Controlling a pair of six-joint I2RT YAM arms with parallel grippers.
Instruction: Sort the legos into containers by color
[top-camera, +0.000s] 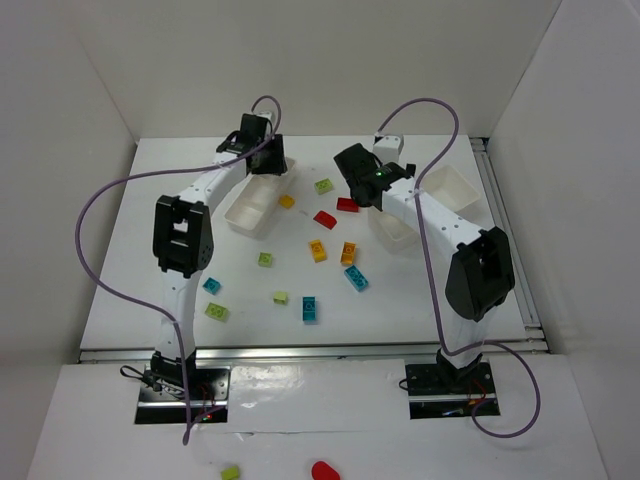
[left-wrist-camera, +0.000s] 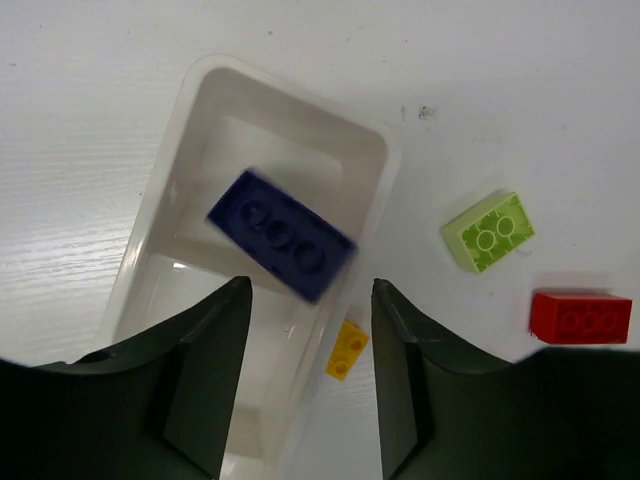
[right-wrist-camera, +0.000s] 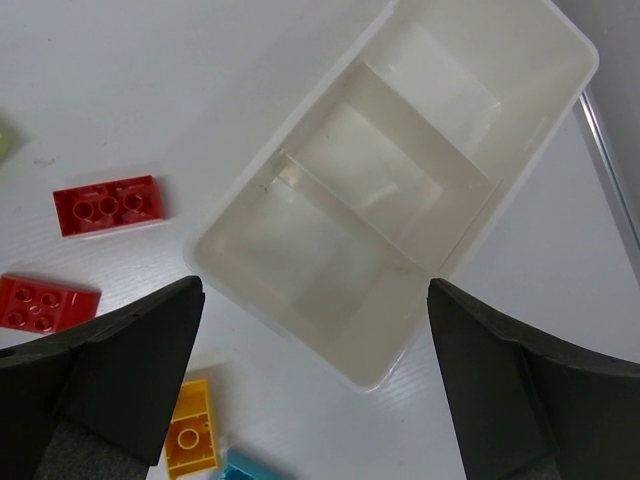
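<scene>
Legos (top-camera: 310, 309) in cyan, lime, orange and red lie unsorted across the lower and middle table (top-camera: 400, 300), outside both trays, so most of the sorting appears to remain. Higher in the top view, the left gripper (left-wrist-camera: 310, 300) hangs over the far end of the left tray (left-wrist-camera: 300, 112), jaws apart and nothing between them. Directly below, a purple brick (left-wrist-camera: 282, 235) is falling askew over that end compartment. Its motion blur suggests a drop into the bin chosen for purple. The right gripper (right-wrist-camera: 315, 290) hovers spread wide and empty over the right tray (right-wrist-camera: 370, 160), whose three compartments hold nothing. Two red bricks (right-wrist-camera: 108, 204) at the left of the frame are likely candidates for pickup. At the bottom edge of the top view, a lime piece (top-camera: 231, 471) and a red piece (top-camera: 322, 468) are too small to identify. The left tray's nearer compartments are empty, and its rim half hides a yellow brick (left-wrist-camera: 347, 349).
</scene>
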